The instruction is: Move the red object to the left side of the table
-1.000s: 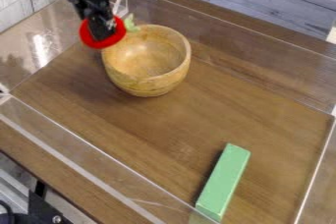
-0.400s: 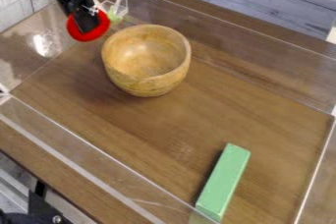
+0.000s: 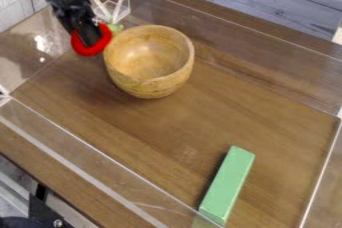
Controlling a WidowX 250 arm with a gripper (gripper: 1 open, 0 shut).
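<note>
Gripper (image 3: pixel 86 34) at the upper left of the view, closed around the red toy (image 3: pixel 92 41), which sits at the very end of the fingers, so thing and gripper share one spot and the toy lies on the lower side of the dark arm. Its leafy green tip (image 3: pixel 112 28) points away from the fingers, toward the upper right, which seems to be the toy's long axis. Just beside it, on the right, stands the wooden bowl (image 3: pixel 148 61), its rim next to the toy; whether the two touch cannot be told. The toy is over the left part of the bench (image 3: pixel 160 127), near the clear wall (image 3: pixel 30 48); whether it rests on the wood or hangs a little above is not clear. The coming move likely turns on that gap: lower and let go on the side away from the bowl, since drifting right could catch its rim.
</note>
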